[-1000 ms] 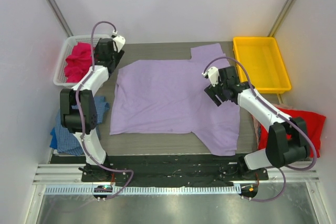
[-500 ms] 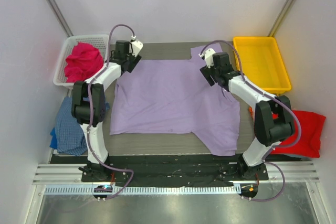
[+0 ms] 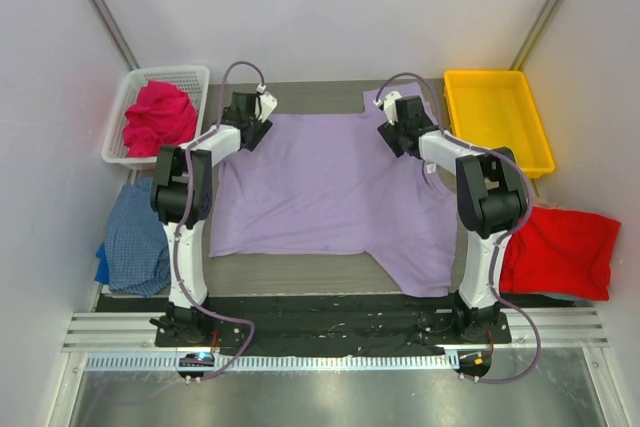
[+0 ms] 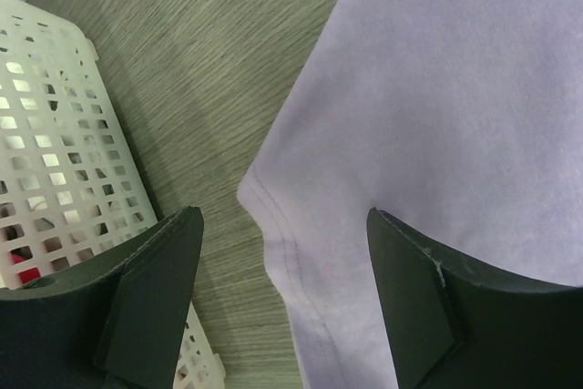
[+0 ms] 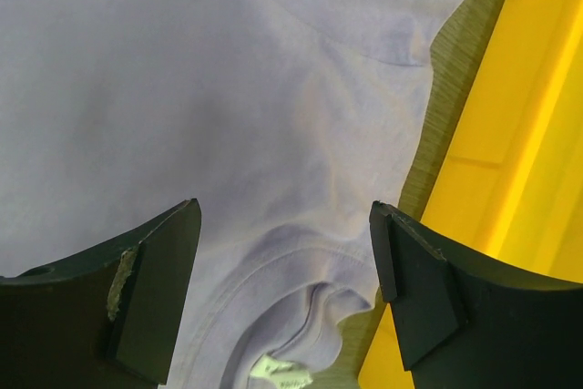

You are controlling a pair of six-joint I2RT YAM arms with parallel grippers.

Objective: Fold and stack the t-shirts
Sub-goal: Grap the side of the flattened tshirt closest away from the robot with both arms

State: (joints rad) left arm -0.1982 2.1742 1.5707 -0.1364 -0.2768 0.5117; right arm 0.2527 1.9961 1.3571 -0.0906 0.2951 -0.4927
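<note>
Left gripper (image 4: 282,230) and right gripper (image 5: 284,220) are held spread at the purple t-shirt's (image 3: 330,187) far edge; 4 t-shirts (image 3: 560,252), 1 basket (image 3: 182,70), 1 tray (image 3: 498,127) are counted.

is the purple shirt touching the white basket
Apart. The left wrist view shows a strip of bare table between the lavender shirt at its hemmed corner and the white mesh basket; the top view shows the same gap.

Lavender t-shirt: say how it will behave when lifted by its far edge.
The lavender t-shirt probably drapes limply: it lies flat and thin, with soft ripples near the collar. Likely light, and apt to drag across the table.
</note>
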